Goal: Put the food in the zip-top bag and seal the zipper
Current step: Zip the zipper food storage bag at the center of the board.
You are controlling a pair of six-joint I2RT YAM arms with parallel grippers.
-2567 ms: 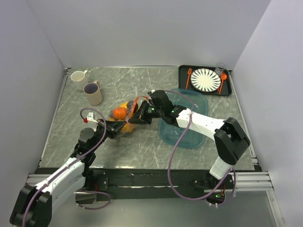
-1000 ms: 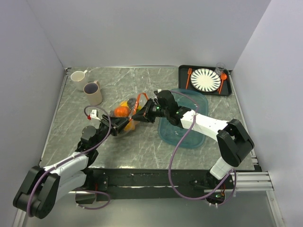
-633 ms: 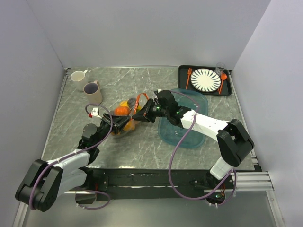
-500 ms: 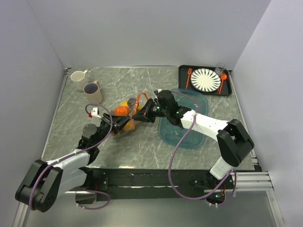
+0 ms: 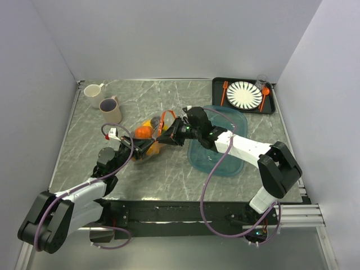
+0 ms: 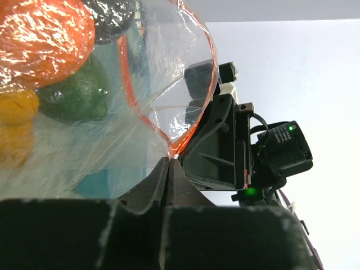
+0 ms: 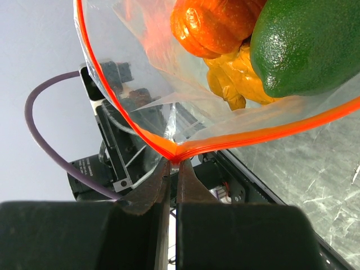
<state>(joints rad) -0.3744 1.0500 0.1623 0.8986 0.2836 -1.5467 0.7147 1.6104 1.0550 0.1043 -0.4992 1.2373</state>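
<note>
The clear zip-top bag hangs between my two grippers left of the table's middle. The food is inside it: an orange piece, a green one, a yellow one and dark grapes. The right wrist view shows the orange, green and yellow pieces through the plastic. The orange-red zipper loops open above the fingers. My left gripper is shut on one end of the zipper. My right gripper is shut on a fold of that strip.
A translucent teal tray lies under the right forearm. Two mugs stand at the back left. A black tray at the back right holds a striped plate, an orange fork, a spoon and a glass.
My left gripper has closed onto the bag's zipper end. The right gripper has kept its grip and barely moved.
</note>
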